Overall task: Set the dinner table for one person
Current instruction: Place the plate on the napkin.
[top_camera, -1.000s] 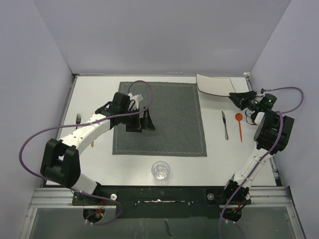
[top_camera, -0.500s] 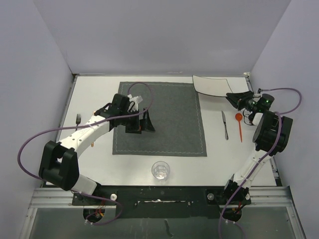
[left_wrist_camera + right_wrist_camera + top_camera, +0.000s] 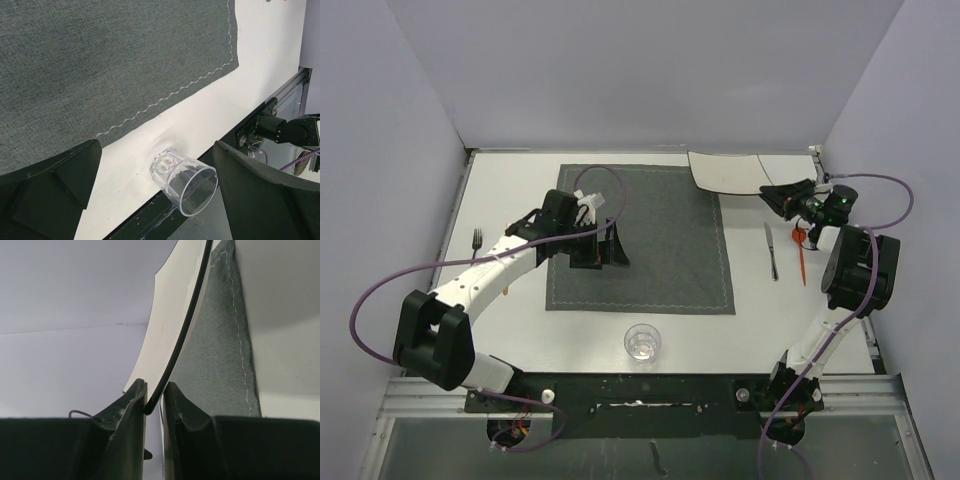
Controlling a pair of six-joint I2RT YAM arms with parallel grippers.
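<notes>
Though tiny from above, right fingers [image 3: 125, 412] close-up, pinching the plate [image 3: 170, 315] by its rim; left fingers [image 3: 45, 187] wide over placemat [image 3: 100, 65].

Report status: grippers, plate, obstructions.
Right gripper shut on plate rim; plate tilted above placemat's far right corner. Left gripper open, empty, hovers over placemat's left half, possibly in the plate's way. Dinner table not yet set.

Robot lab cell — bare walls [image 3: 620, 70], aluminium rail [image 3: 430, 405], bolted arms [image 3: 490, 265]
</notes>
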